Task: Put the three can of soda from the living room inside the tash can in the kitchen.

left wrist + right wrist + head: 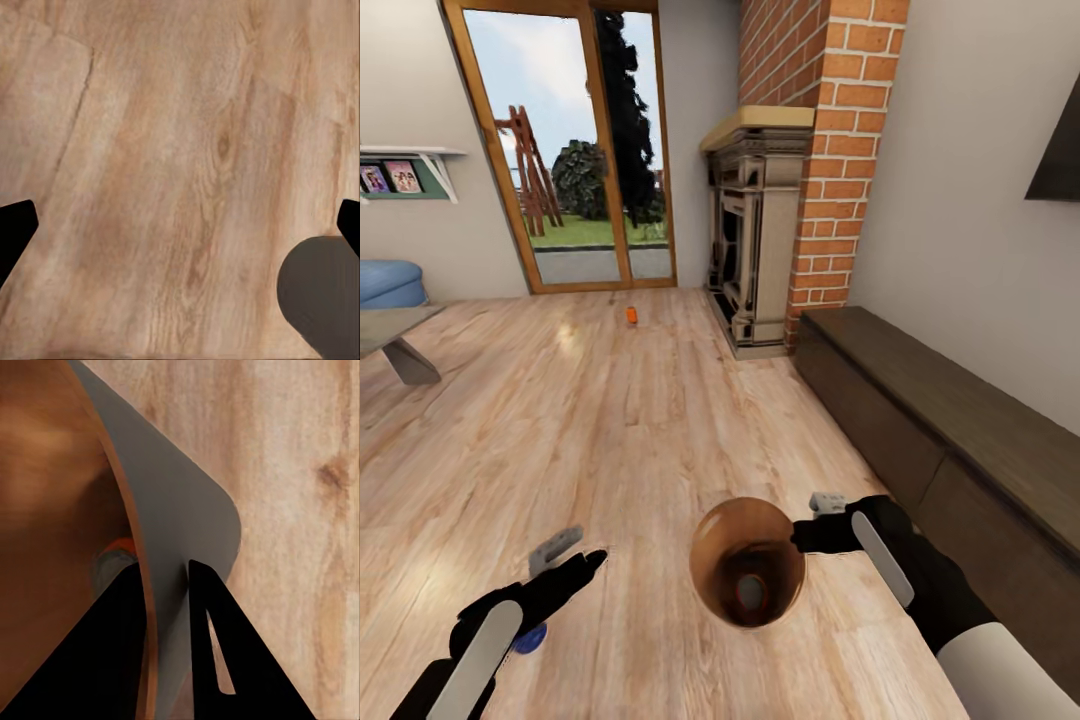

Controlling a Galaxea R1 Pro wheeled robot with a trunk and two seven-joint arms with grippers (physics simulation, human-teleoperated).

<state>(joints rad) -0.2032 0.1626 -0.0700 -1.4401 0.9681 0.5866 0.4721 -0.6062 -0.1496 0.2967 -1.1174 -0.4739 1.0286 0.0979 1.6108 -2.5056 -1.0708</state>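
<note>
Bin (712, 560) pinched at the rim by right gripper (800, 540), can (748, 594) inside; light, stiff; left gripper (575, 560) spread, empty.

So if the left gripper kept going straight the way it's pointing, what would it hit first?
Most likely the wood floor: the left wrist view looks along the open left gripper onto bare planks, with a dark rounded shape at one edge.

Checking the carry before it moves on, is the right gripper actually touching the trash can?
Touching. In the right wrist view the right gripper has one finger inside and one outside the trash can, pinching its rim wall with no gap.
</note>
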